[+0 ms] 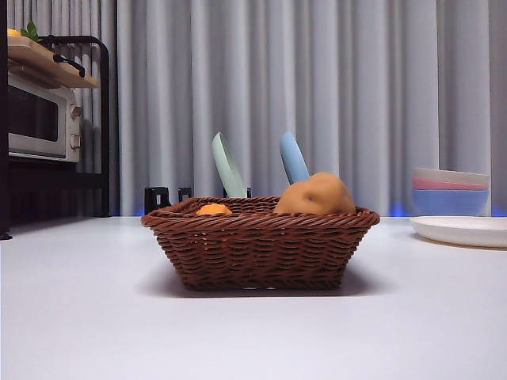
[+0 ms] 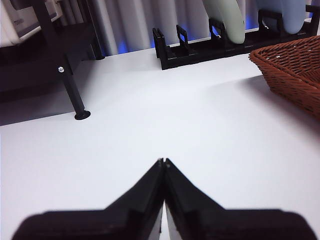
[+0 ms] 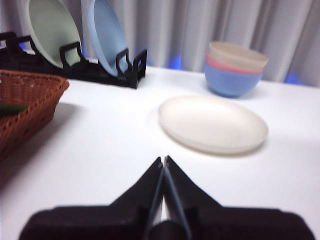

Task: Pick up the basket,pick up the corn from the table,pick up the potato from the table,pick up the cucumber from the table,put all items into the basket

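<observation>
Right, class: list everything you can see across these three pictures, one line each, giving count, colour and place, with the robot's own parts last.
basket: one, dark reddish-brown, middle of the table
potato: one, tan-brown, in the basket
corn: one, orange-yellow, in the basket, mostly hidden by the rim
cucumber: a green sliver in the basket
table: one, white
plate rack: one, black, behind the basket
upright plates: two, pale green and light blue, in the rack
flat plate: one, cream, beside the basket
bowls: three stacked, cream, pink, blue, behind the flat plate
oven: one, cream, on a black shelf
left tool: black, shut, holding nothing
right tool: black, shut, holding nothing
</observation>
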Motion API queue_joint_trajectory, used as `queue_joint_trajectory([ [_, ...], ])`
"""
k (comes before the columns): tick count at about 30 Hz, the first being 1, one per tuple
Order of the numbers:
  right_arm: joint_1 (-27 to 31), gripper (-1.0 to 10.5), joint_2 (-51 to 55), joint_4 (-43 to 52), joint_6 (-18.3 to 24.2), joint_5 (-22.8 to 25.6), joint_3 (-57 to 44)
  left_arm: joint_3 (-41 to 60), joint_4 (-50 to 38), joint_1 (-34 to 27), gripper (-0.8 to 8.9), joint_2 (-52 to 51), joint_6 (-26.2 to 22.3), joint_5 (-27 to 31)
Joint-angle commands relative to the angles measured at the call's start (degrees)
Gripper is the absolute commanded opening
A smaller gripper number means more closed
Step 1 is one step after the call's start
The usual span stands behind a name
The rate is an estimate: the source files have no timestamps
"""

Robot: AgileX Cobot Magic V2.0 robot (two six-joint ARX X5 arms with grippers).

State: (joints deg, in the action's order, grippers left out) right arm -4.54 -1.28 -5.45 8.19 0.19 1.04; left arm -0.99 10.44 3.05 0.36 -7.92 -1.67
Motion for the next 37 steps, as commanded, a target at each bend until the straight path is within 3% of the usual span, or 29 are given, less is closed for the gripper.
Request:
queue_joint_trajectory([
  [1, 0.0, -0.2, 0.83, -1.16, -1.25, 0.2, -0.7, 0.83, -0.11, -0.13, -0.03, -0.07, -0.7, 0.13],
  [7, 0.02, -0.2, 1.25, -4.76, -1.25, 1.64, -0.7, 0.83, -0.11, -0.13, -0.03, -0.07, -0.7, 0.13],
  [37, 0.02, -0.2, 1.22, -4.5, -2.78, 1.42, -0.68, 0.83, -0.11, -0.15, -0.03, -0.07, -0.7, 0.13],
])
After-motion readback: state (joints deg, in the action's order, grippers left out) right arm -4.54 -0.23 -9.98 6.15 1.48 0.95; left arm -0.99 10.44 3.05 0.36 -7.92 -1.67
